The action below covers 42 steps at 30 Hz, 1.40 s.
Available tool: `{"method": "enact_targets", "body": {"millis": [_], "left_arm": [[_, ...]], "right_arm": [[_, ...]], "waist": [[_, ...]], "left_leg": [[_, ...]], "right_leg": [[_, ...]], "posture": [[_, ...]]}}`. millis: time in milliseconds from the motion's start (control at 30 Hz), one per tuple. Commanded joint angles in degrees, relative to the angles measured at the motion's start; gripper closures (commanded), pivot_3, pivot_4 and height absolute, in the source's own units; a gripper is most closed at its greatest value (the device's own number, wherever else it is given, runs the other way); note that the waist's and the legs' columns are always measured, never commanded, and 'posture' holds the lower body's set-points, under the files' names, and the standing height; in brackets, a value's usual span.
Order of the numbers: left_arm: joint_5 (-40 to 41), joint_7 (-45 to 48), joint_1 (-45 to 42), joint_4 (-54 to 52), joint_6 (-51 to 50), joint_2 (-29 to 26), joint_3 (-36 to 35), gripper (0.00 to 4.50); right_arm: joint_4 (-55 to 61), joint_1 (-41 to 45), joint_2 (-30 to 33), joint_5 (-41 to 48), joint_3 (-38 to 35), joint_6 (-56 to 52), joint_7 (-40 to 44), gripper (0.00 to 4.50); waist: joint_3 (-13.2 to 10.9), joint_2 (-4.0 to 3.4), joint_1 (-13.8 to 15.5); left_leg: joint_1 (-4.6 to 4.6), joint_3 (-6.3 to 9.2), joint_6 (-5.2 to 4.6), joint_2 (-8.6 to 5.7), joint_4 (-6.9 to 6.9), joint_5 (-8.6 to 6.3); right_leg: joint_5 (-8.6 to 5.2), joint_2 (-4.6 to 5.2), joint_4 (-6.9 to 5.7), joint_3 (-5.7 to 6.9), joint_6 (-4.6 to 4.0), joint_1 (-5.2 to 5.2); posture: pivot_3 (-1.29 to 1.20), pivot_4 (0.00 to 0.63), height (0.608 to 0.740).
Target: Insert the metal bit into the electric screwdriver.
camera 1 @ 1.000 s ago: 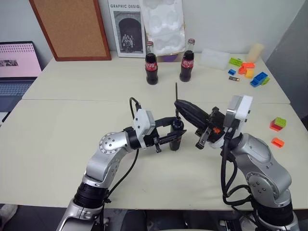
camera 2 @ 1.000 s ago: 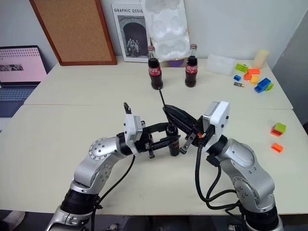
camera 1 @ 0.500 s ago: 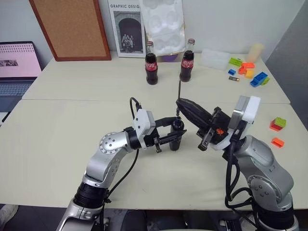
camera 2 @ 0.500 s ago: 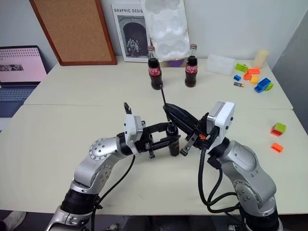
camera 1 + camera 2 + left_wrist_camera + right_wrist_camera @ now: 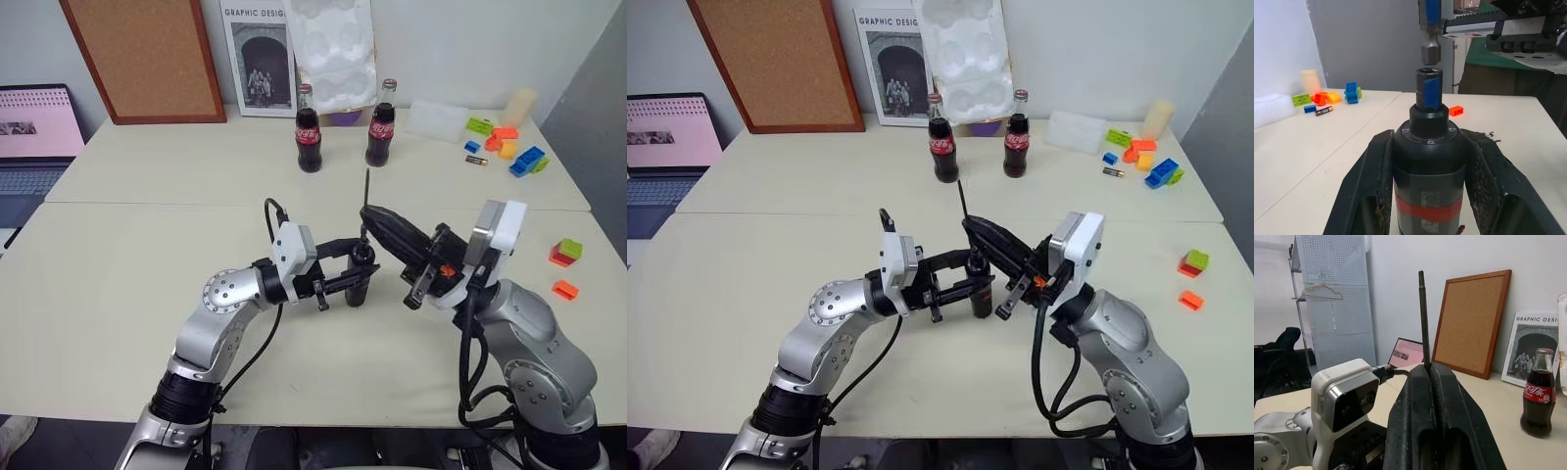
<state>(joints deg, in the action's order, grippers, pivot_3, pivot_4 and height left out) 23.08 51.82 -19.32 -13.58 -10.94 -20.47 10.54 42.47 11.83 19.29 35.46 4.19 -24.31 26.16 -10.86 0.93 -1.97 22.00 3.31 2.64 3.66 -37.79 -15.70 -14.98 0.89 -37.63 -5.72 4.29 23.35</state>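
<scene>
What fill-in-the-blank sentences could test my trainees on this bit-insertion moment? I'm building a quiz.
1. The left tool is shut on the ____, holding it upright.
2. The right tool grips the metal bit, whose lower end hangs just ____ the screwdriver socket.
3. Behind the arms stand ____ cola bottles.

Missing words: screwdriver; above; two
</scene>
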Motion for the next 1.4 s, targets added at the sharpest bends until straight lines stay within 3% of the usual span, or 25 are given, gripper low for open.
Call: {"method": "enact_targets", "body": {"millis": [33, 1400], "left_arm": [[-0.80, -0.07, 0.11, 0.34, -0.63, -0.47, 0.53, 2.85], [-0.97, 0.39, -0.18, 0.82, -0.15, -0.65, 0.57, 2.85]], "right_arm": [[0.72, -0.70, -0.16, -0.11, 0.01, 1.61, 0.54, 4.50], [0.51, -1.77, 3.86, 4.46, -4.12, 0.22, 1.49, 4.50]], "waist": [[0.00, 0.00, 0.00], [0.00, 0.00, 0.00]], "left_leg": [[0.00, 0.00, 0.00, 0.00, 0.00, 0.00], [0.00, 0.00, 0.00, 0.00, 0.00, 0.00]], "right_leg": [[0.00, 0.00, 0.00, 0.00, 0.00, 0.00], [-0.14, 0.00, 0.00, 0.00, -0.24, -0.01]], "posture": [[0.00, 0.150, 0.740], [0.00, 0.150, 0.740]]}}
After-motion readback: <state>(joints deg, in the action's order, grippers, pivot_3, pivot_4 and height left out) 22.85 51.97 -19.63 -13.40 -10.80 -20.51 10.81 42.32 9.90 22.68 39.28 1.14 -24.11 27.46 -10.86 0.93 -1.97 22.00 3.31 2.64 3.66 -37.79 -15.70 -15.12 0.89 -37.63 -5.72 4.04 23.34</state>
